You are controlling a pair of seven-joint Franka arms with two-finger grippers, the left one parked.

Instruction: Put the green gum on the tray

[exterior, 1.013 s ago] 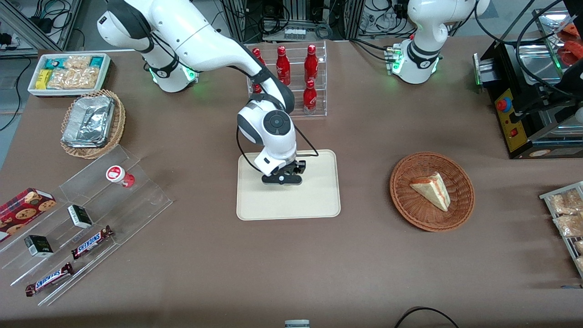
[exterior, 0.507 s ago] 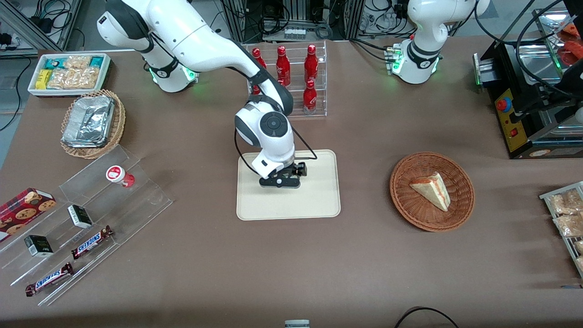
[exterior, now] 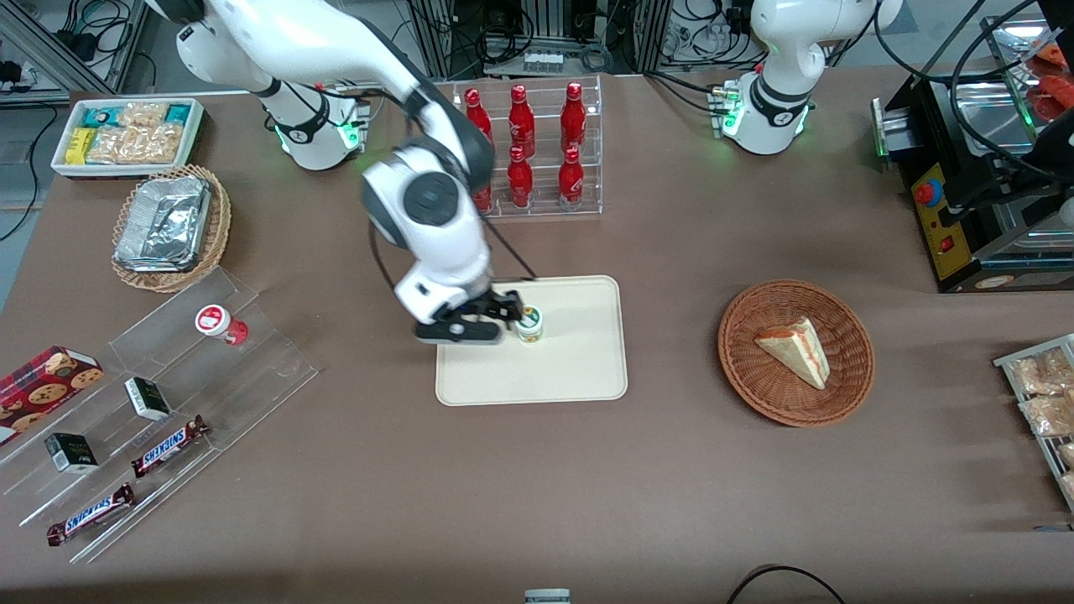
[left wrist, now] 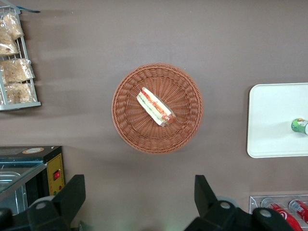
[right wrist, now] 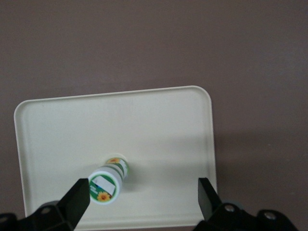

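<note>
We see the right arm's black two-finger gripper (exterior: 491, 323) hanging released and empty above the large cream-beige rectangular tray (exterior: 579, 369), its fingers (right wrist: 77, 199) spread wide, just beside the small yellow-green gum canister (exterior: 529, 323) standing upright on that tray, mid-tabletop.

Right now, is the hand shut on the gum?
No, the hand is open above the tray, and the gum stands free.
</note>
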